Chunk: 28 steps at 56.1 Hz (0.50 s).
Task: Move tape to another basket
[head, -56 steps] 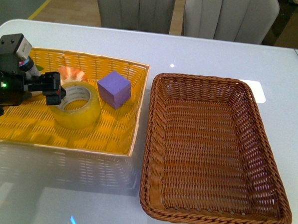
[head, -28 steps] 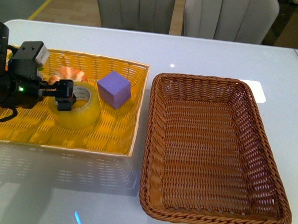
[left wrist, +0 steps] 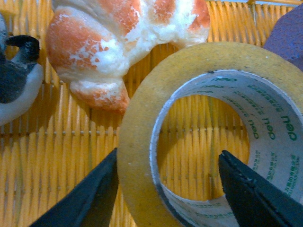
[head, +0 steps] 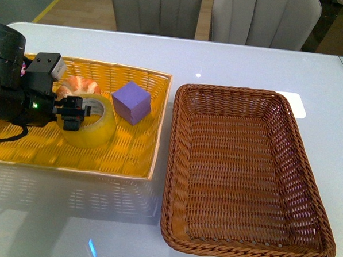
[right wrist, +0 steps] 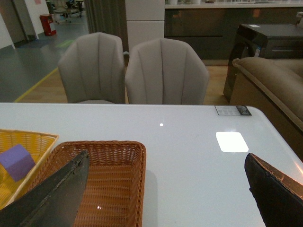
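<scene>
The left end effector [head: 74,113] stands open astride the wall of the tape [head: 96,129], one finger outside the roll and one inside its core, not clamped. The roll lies in the yellow tray [head: 130,155] on the table [head: 249,69], far left, just beside a croissant toy [head: 76,84] and a purple cube [head: 131,102]. The brown basket [head: 172,163] sits to the right. The right end effector [right wrist: 165,156] hangs wide open, holding nothing.

place: office-like lounge | cues: padded chairs [right wrist: 163,71], brown sofa [right wrist: 277,82], white table [right wrist: 199,142], dark counter [right wrist: 203,33]
</scene>
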Available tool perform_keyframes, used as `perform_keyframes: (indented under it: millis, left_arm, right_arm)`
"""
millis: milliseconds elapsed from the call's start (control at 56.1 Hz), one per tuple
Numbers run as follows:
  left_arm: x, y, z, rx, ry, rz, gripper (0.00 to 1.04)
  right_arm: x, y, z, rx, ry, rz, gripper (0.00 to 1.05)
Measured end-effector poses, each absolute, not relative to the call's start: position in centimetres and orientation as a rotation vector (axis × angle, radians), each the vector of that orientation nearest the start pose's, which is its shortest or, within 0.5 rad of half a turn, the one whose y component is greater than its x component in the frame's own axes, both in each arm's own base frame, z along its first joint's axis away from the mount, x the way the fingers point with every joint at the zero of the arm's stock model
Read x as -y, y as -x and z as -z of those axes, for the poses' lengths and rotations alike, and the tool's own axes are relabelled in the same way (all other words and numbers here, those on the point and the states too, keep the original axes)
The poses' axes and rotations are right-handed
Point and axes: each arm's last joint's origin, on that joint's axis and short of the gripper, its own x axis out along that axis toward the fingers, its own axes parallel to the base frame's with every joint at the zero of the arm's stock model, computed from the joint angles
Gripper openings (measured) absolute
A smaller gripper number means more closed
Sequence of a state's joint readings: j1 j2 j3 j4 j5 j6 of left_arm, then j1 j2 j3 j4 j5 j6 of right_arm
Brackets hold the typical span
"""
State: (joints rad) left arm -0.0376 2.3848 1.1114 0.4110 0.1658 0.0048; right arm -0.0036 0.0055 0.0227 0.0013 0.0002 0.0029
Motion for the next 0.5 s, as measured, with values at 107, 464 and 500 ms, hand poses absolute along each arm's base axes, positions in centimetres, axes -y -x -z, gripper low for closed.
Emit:
perform_keyframes:
  millis: [107,464,500]
  left_arm:
    - [2.0,-40.3,0.5,-0.861,0.048,0.184,0.36]
    - [1.8,-39.3,-0.5,-0.845,0.057,0.180,0.15]
    - [1.6,-39.0,-1.1,-0.836,0.063,0.177,0.15]
  right_arm:
    - [0.0,-9.7,-17.1,0.019,-0.003,0.004,0.96]
    - [0.0,-9.7,-17.1,0.019,-0.003,0.004,0.96]
    - [0.0,-9.7,-17.1,0.019,-0.003,0.004,0.96]
